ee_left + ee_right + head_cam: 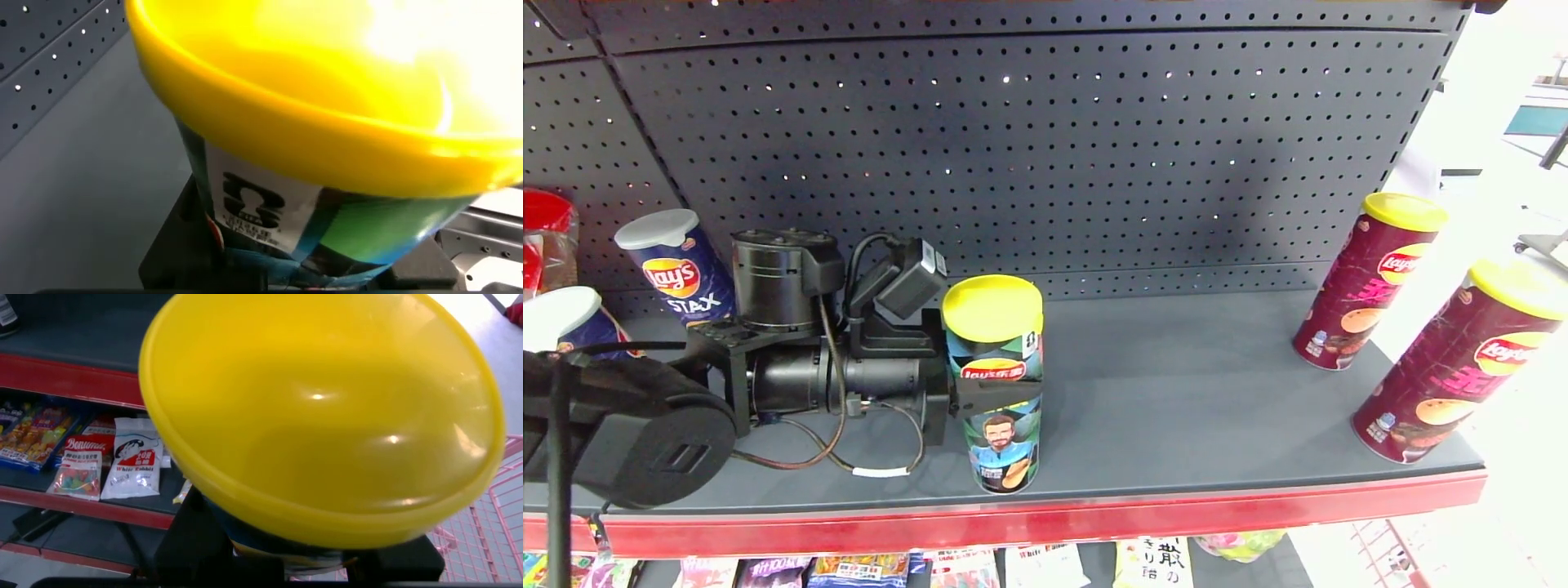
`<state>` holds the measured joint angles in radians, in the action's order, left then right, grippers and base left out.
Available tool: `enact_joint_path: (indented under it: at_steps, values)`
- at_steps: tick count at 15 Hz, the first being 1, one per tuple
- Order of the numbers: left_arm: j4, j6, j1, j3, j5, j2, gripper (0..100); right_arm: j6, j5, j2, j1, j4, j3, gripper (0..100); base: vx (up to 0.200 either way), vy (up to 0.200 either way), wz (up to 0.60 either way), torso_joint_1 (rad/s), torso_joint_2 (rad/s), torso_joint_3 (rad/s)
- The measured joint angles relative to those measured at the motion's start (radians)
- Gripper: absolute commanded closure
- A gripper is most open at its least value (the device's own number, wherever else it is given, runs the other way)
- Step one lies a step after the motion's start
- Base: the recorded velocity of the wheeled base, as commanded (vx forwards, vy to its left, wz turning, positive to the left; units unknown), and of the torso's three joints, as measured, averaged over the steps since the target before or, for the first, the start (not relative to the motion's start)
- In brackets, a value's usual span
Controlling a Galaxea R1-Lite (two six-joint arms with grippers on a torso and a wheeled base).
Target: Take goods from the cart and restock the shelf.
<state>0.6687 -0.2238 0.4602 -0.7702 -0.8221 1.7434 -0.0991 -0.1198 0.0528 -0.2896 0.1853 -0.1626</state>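
Note:
A chip can (1001, 441) with a yellow lid and a green-blue label stands upright on the grey shelf (1176, 392), near its red front edge. My left gripper (996, 396) reaches in from the left and is shut on the can's middle. In the left wrist view the can (327, 122) sits close below the camera, between that gripper's dark fingers (176, 245). In the right wrist view a second yellow-lidded can (327, 416) sits just as close, and my right gripper (294, 559) is shut on it, away from the shelf top.
Two maroon cans (1368, 282) (1454, 376) stand at the shelf's right end. Two blue cans (682, 269) (572, 322) lean at the left. The pegboard (1045, 147) closes the back. Snack bags (135, 461) lie on a lower shelf, and a pink cart (498, 523) is beside them.

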Motion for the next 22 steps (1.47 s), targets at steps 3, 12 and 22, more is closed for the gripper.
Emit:
enact_joint_path:
  at_steps: [3, 12, 22]
  values:
    - [0.003, -0.001, 0.0, 0.015, 0.001, -0.006, 100, 0.0, 0.0, 0.0, 0.0, 0.0, -0.001, 100, 0.0, 0.0, 0.0, 0.0, 0.0, 0.0]
    - [-0.002, -0.042, -0.011, 0.059, 0.001, -0.017, 0, 0.0, 0.0, 0.003, 0.0, 0.0, -0.003, 100, 0.0, 0.0, 0.0, 0.0, 0.0, 0.0]
    - [-0.005, 0.023, -0.123, 0.334, 0.005, -0.296, 0, 0.0, 0.015, 0.035, -0.005, -0.003, -0.012, 100, 0.0, 0.0, 0.0, 0.0, 0.0, 0.0]
